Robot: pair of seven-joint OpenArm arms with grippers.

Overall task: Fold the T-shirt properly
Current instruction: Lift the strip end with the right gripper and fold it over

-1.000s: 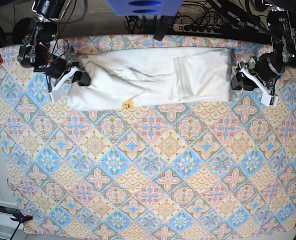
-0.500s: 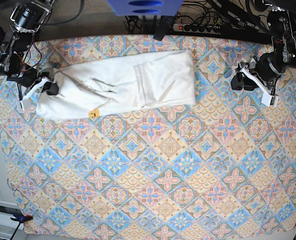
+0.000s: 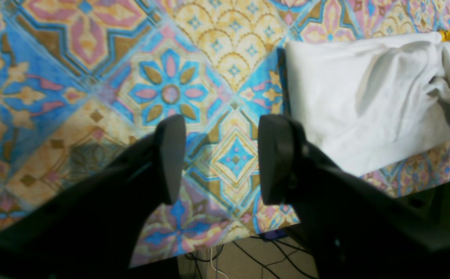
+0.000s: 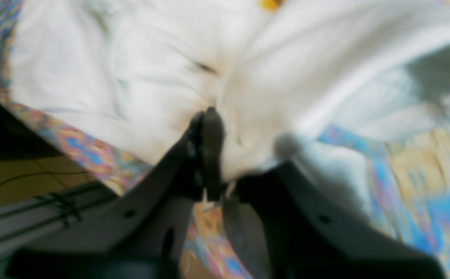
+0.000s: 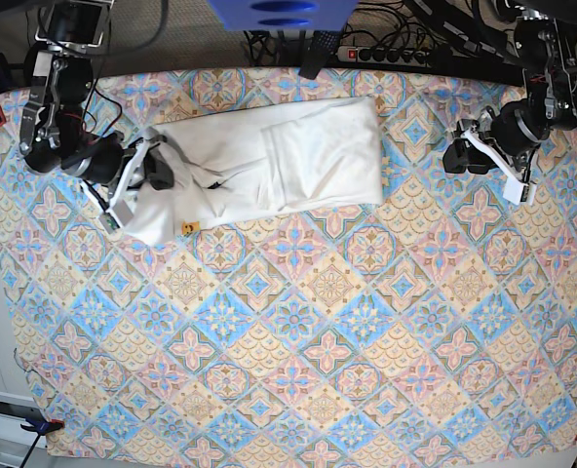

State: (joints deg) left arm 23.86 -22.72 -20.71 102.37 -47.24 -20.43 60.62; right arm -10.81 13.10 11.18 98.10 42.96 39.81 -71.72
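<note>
Near part of table: bare patterned tablecloth (image 5: 298,331) with blue, pink and orange diamond tiles; nothing lies on it here.
T-shirt (image 5: 269,161): white, folded into a long band near the table's far edge, left of centre in the base view. Its long axis runs left to right, with the right end slightly farther back. The right end is squared off; the left end is bunched.
Print: only a small yellow-orange spot (image 5: 186,228) shows at the shirt's near edge; no writing can be read.
Right gripper (image 5: 155,168): jaws pinched narrow on the bunched left end of the shirt; the right wrist view is blurred.
Left gripper (image 5: 461,154): jaws apart, holding nothing, over the cloth near the far right corner, well apart from the shirt's right end.
Beyond the far edge: a power strip (image 5: 391,55) and cables.
</note>
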